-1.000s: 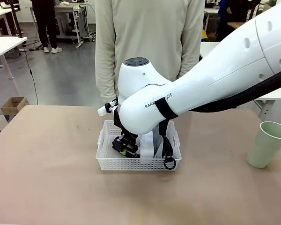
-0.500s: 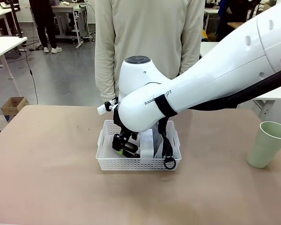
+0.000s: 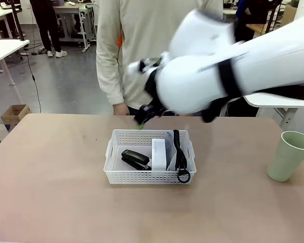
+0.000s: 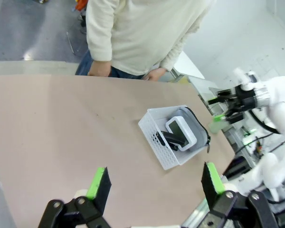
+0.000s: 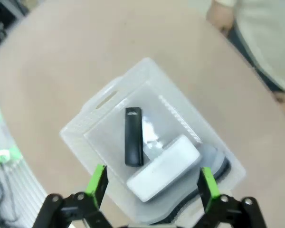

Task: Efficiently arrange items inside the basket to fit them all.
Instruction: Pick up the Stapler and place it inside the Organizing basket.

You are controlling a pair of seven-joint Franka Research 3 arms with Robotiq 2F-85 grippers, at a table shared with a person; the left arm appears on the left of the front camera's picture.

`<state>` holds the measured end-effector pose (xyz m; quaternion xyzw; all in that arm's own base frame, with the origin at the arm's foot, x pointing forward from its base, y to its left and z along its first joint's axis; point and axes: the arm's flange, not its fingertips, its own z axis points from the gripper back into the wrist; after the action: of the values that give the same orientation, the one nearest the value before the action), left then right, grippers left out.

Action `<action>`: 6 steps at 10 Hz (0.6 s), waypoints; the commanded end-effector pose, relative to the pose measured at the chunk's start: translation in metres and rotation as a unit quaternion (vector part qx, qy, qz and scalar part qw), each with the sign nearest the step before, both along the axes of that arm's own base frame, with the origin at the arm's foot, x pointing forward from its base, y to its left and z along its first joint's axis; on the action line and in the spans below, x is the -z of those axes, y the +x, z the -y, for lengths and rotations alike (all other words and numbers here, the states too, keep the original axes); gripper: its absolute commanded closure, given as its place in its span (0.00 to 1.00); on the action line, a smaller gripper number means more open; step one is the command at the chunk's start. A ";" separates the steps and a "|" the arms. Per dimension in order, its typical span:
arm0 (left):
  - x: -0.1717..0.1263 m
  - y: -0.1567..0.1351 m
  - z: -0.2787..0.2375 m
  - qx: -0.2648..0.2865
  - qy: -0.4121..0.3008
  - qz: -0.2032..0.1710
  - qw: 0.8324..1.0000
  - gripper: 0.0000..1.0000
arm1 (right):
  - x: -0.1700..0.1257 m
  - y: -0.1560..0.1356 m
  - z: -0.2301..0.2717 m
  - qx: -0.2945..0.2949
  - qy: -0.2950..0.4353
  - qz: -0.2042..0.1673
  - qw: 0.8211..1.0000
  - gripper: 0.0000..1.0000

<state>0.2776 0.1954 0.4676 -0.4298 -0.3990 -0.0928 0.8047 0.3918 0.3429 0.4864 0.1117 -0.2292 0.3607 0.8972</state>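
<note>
The white lattice basket (image 3: 145,176) stands mid-table. Inside lie a black stapler (image 3: 135,159) on the left, a small white box (image 3: 158,154) on edge in the middle, and the grey pouch on the right, its black strap (image 3: 178,152) and ring over the front rim. A pale green cup (image 3: 289,156) stands on the table far right, outside the basket. My right gripper (image 3: 141,120), blurred by motion, hangs open and empty above the basket's back edge. In the right wrist view, the right gripper (image 5: 152,186) looks down on the stapler (image 5: 133,136), box (image 5: 164,173) and basket (image 5: 96,113). My left gripper (image 4: 155,182) is open, high over the table, far from the basket (image 4: 154,142).
A person in a cream sweater (image 3: 157,45) stands at the far side, with one hand (image 3: 121,109) near the table edge behind the basket. Bare table surface (image 3: 50,172) lies left of and in front of the basket.
My right gripper has risen out of the basket and swung up toward the back. The stapler now lies uncovered on the basket floor. The person has shifted slightly left.
</note>
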 end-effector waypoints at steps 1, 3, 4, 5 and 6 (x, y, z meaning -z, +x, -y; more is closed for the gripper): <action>0.000 -0.001 0.000 0.002 -0.005 0.005 1.000 0.00 | -0.039 -0.043 0.095 -0.013 0.047 -0.071 0.996 0.00; 0.000 -0.001 0.000 0.002 -0.005 0.005 1.000 0.00 | -0.063 -0.067 0.181 0.001 0.083 -0.122 0.989 0.00; 0.000 -0.001 0.000 0.002 -0.005 0.005 1.000 0.00 | -0.067 -0.084 0.238 0.038 0.114 -0.132 0.984 0.00; 0.000 -0.001 0.000 0.002 -0.005 0.005 1.000 0.00 | -0.066 -0.103 0.289 0.047 0.170 -0.137 0.975 0.00; 0.000 -0.001 0.000 0.002 -0.005 0.005 1.000 0.00 | -0.060 -0.122 0.338 0.061 0.234 -0.140 0.960 0.00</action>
<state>0.2774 0.1956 0.4675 -0.4299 -0.3990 -0.0925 0.8046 0.2790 0.0478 0.5541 0.3143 -0.1584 0.2525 0.9013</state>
